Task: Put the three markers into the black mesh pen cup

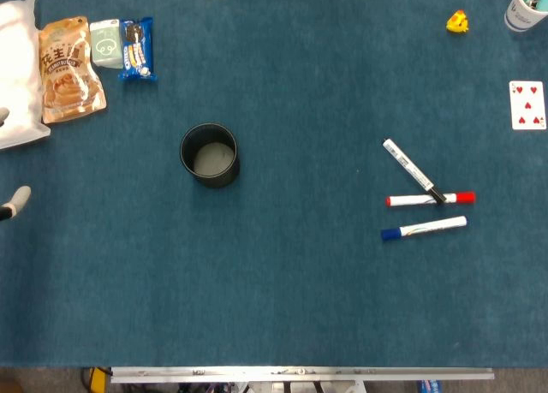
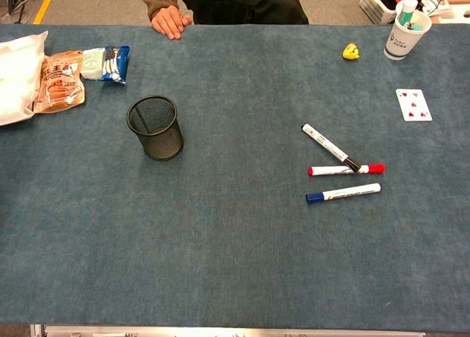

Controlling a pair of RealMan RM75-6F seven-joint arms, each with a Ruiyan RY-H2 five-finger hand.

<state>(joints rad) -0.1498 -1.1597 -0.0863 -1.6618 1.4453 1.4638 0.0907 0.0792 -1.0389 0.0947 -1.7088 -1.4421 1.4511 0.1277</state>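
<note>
The black mesh pen cup point(image 1: 209, 155) point(image 2: 156, 127) stands upright and empty, left of the table's middle. Three markers lie together at the right. The black-capped marker point(image 1: 413, 170) point(image 2: 330, 147) lies diagonally, its cap end crossing the red-capped marker point(image 1: 428, 199) point(image 2: 345, 169). The blue-capped marker point(image 1: 424, 229) point(image 2: 343, 192) lies just in front of them, apart. At the head view's left edge a white and dark fingertip point(image 1: 14, 202) shows, seemingly of my left hand; the rest is cut off. My right hand shows in neither view.
Far left lie a white bag point(image 1: 17, 76), a brown snack packet point(image 1: 68, 68) and a blue biscuit pack point(image 1: 137, 49). Far right are a playing card point(image 1: 527, 104), a yellow toy point(image 1: 458, 21) and a paper cup point(image 2: 405, 34). A person's hand point(image 2: 169, 20) rests on the far edge.
</note>
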